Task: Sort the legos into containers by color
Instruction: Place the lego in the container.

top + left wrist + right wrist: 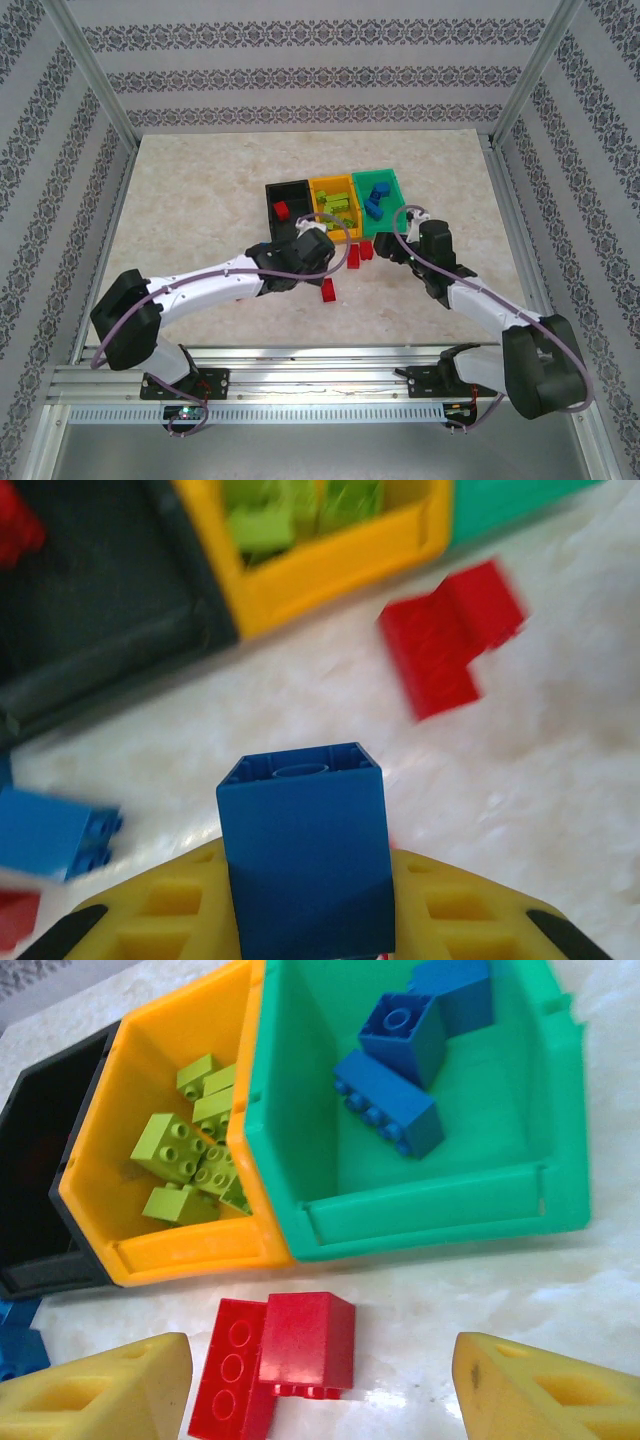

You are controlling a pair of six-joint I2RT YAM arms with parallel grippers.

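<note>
Pinching a blue brick (pixel 305 845), left gripper (pixel 305 915) hovers at the black bin's (pixel 100 620) near wall; right gripper (pixel 320 1390), fingers spread, hangs over two red bricks (pixel 285 1355).

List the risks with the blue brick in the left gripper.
1. The blue brick belongs in the green bin, but the right gripper hovers open right before it, over the red bricks; the arms may collide.
2. Much of the brick sticks out beyond the left gripper; it might twist or slip on the way.
</note>
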